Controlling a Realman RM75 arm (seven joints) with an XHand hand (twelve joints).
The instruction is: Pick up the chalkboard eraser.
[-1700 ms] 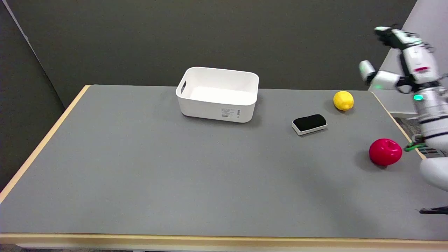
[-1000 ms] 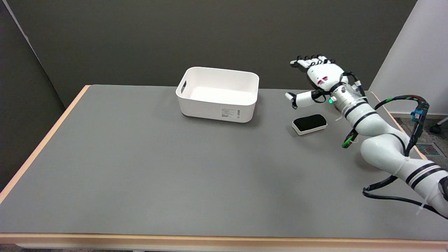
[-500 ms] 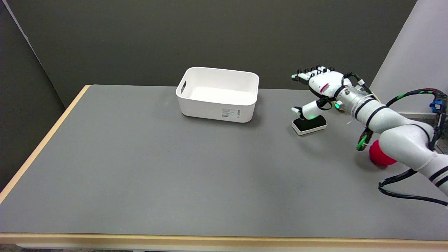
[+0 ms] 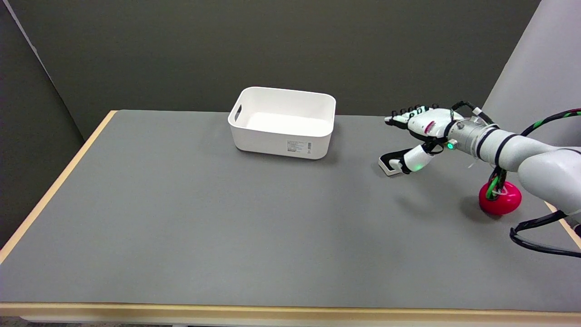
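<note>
Right under the hand [image 4: 420, 136] lies the chalkboard eraser [image 4: 391, 163], flat on the counter [image 4: 181, 218], with only its left end peeking out past the thumb. The hand is spread and holds nothing: fingers [image 4: 401, 113] reach out above the eraser's far side, while the thumb drops to its near edge, and whether it touches I cannot tell. To do this well, I'd say settle the fingers down behind the far long edge, draw the thumb in against the near one, and squeeze across the narrow width before any lift. The eraser is low and light, so a one-sided push would likely skate it away.

Now the count. One eraser. One white bin [image 4: 283, 122], well off to the hand's left, open side up. One red apple [image 4: 499, 200], close by under the forearm, partly behind the cables. One working hand in view.
</note>
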